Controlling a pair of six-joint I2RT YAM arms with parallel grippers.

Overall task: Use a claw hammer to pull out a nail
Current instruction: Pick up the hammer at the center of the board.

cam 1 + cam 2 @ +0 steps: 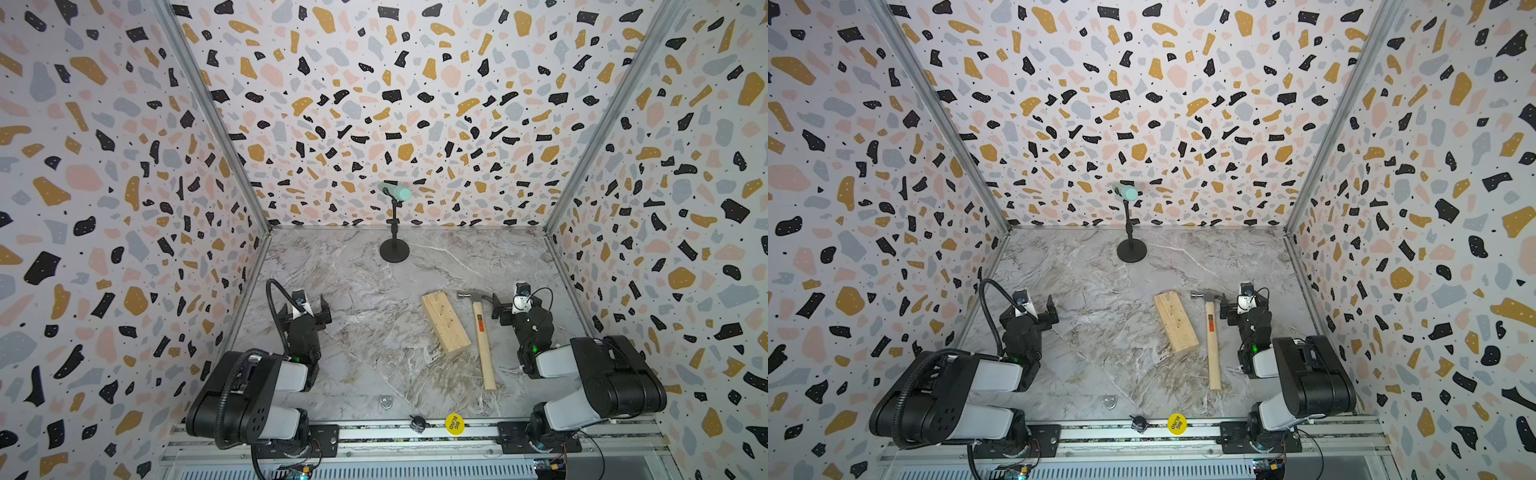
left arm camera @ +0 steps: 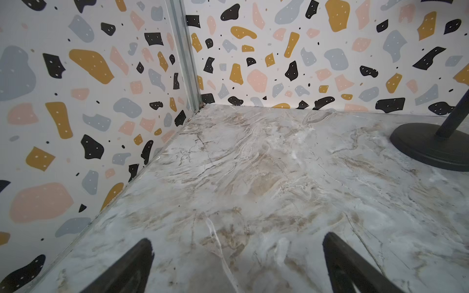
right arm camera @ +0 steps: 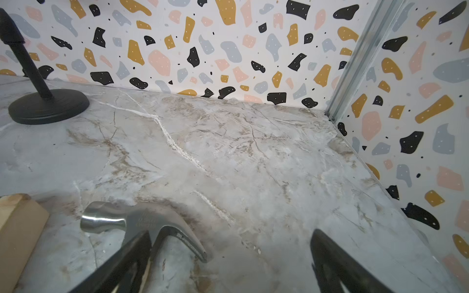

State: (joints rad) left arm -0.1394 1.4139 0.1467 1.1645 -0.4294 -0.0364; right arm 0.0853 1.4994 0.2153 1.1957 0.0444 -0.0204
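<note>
right wrist view shows the hammer (image 3: 142,223) flat on the table (image 3: 253,152) beside the spread, empty right gripper (image 3: 231,236); head-heavy and stiff, it likely wants a firm mid-handle hold; left gripper (image 2: 237,243) also spread, empty.

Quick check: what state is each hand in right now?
Left hand: open, empty.
Right hand: open, empty; the claw hammer lies ungripped.

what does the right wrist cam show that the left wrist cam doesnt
Only the right wrist view: the hammer head and claw, a corner of the wood block, and the open right hand. Only the left wrist view: the open left hand, nothing between its fingers. Both: the black stand base, marble table, patterned walls.
</note>
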